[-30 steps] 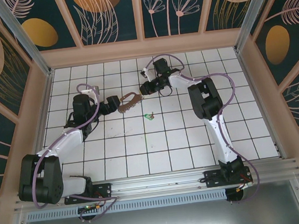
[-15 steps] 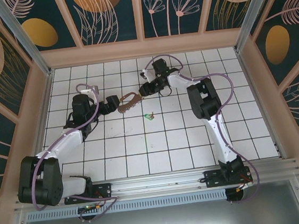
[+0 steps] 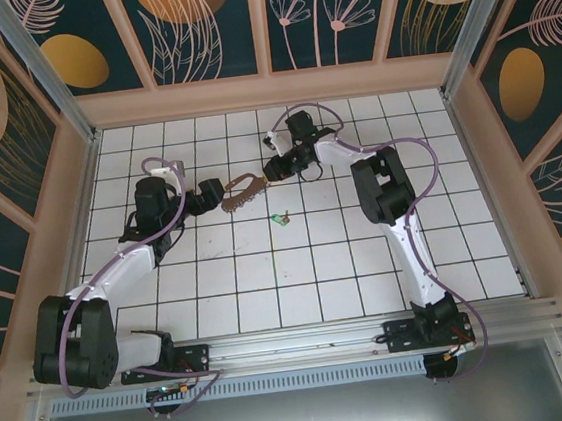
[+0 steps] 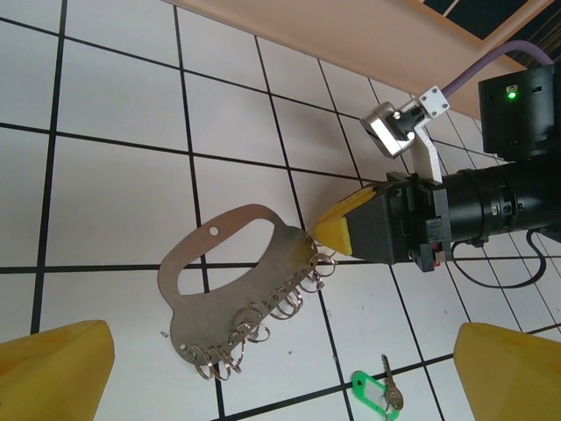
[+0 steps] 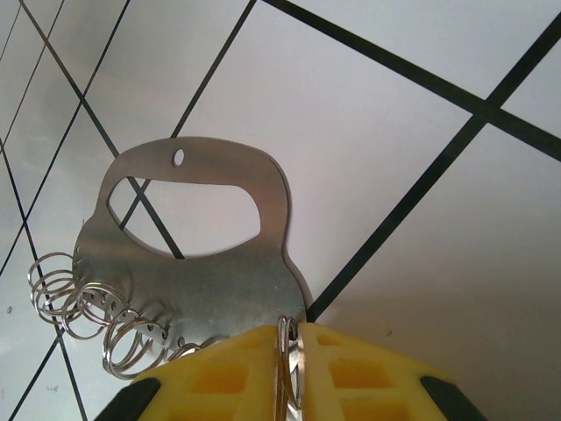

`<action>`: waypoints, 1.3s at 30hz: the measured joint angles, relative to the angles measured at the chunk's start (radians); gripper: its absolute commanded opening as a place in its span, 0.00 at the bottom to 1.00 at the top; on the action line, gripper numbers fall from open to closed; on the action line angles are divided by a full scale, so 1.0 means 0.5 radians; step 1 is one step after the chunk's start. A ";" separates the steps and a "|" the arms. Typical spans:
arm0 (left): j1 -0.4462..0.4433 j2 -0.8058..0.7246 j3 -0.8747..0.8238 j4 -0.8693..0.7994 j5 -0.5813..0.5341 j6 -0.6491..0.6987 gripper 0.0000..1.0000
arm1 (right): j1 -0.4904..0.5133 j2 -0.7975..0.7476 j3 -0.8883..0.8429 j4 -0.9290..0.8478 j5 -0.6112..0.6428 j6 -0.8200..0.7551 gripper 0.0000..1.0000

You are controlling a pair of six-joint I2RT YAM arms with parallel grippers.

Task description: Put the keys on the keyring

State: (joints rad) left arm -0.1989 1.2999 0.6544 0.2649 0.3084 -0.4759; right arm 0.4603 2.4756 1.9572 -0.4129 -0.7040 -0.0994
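Moved: right hand [image 3: 265,175] has closed a hair more since a second back; keyring [image 3: 242,191] and key [image 3: 280,218] sit where they were, far as I can see.
Keyring look: flat metal plate, brownish from above and steel-grey up close, with a big rounded cutout like a handle, one small hole above it, and a row of silvery split rings along one edge.
Keyring spot: flat on the white tiled desk [image 3: 317,267], between the two hands.
Right hand: yellow fingers squeezed together on the end split ring at the plate's corner.
Left hand [image 3: 213,193]: spread wide, holding nothing, just beside the plate's other end.
Key: small, with a green tag head, lying loose on the desk near the ring edge but apart from it.
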 measured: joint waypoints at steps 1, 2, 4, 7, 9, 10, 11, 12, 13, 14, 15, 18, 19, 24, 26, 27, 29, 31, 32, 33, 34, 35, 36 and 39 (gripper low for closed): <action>0.000 -0.003 0.000 -0.001 -0.003 0.001 0.99 | 0.000 0.000 0.000 -0.004 0.000 0.000 0.09; 0.000 -0.007 0.000 -0.001 -0.004 0.000 0.99 | 0.000 0.000 0.000 -0.007 0.000 -0.001 0.07; 0.000 -0.011 0.000 -0.001 -0.004 0.000 0.99 | 0.002 0.000 0.000 -0.006 -0.002 -0.001 0.03; 0.000 -0.013 -0.002 -0.001 -0.004 0.000 0.99 | 0.003 -0.002 -0.001 -0.003 -0.001 0.001 0.01; 0.000 -0.020 -0.006 -0.001 -0.004 0.001 0.99 | 0.005 -0.019 -0.035 0.028 0.002 0.001 0.01; 0.000 -0.027 -0.009 -0.002 -0.004 0.000 0.99 | 0.008 -0.045 -0.084 0.057 0.008 0.001 0.01; 0.000 -0.035 -0.014 -0.002 -0.004 0.000 0.99 | 0.012 -0.089 -0.163 0.097 0.011 0.002 0.02; 0.000 -0.043 -0.018 -0.002 -0.004 0.000 0.99 | 0.017 -0.135 -0.249 0.140 0.015 0.007 0.03; 0.000 -0.053 -0.021 -0.002 -0.004 0.000 0.99 | 0.023 -0.201 -0.371 0.192 0.024 0.018 0.03; 0.000 -0.062 -0.024 -0.002 -0.004 0.000 0.99 | 0.029 -0.272 -0.496 0.243 0.034 0.035 0.05; 0.000 -0.069 -0.027 -0.002 -0.004 0.000 0.99 | 0.036 -0.335 -0.608 0.295 0.045 0.051 0.07; 0.000 -0.089 -0.036 -0.002 -0.004 0.000 0.99 | 0.052 -0.527 -0.950 0.446 0.068 0.117 0.13; 0.000 -0.093 -0.039 -0.002 -0.004 0.000 0.99 | 0.054 -0.584 -1.056 0.497 0.078 0.139 0.15; 0.000 -0.098 -0.055 -0.002 -0.004 0.000 0.99 | 0.061 -0.709 -1.291 0.646 0.104 0.204 0.21; 0.000 -0.100 -0.056 -0.002 -0.004 0.000 0.99 | 0.061 -0.712 -1.295 0.659 0.104 0.214 0.22; 0.000 -0.100 -0.059 -0.002 -0.004 0.000 0.99 | 0.061 -0.712 -1.295 0.659 0.101 0.214 0.23; -0.002 -0.101 -0.064 -0.001 -0.005 0.000 0.99 | 0.061 -0.712 -1.289 0.654 0.096 0.214 0.24; -0.002 -0.104 -0.076 -0.002 -0.005 0.000 0.99 | 0.061 -0.711 -1.268 0.646 0.098 0.213 0.25; -0.003 -0.108 -0.083 -0.002 -0.005 0.000 0.99 | 0.061 -0.708 -1.248 0.632 0.098 0.212 0.24; -0.005 -0.109 -0.090 -0.002 -0.005 0.000 0.99 | 0.061 -0.699 -1.219 0.620 0.098 0.211 0.24; -0.007 -0.110 -0.094 -0.002 -0.005 0.000 0.99 | 0.061 -0.690 -1.186 0.605 0.098 0.211 0.24; -0.007 -0.110 -0.094 -0.002 -0.005 0.000 0.99 | 0.061 -0.681 -1.160 0.591 0.098 0.209 0.23; -0.008 -0.110 -0.094 -0.002 -0.005 0.000 0.99 | 0.061 -0.671 -1.128 0.577 0.098 0.205 0.23; -0.008 -0.113 -0.094 -0.002 -0.005 0.000 0.99 | 0.061 -0.651 -1.075 0.539 0.101 0.195 0.22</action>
State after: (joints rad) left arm -0.2031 1.2434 0.6075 0.2638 0.3058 -0.4759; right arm 0.4908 2.1502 1.4197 -0.1432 -0.6533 -0.0017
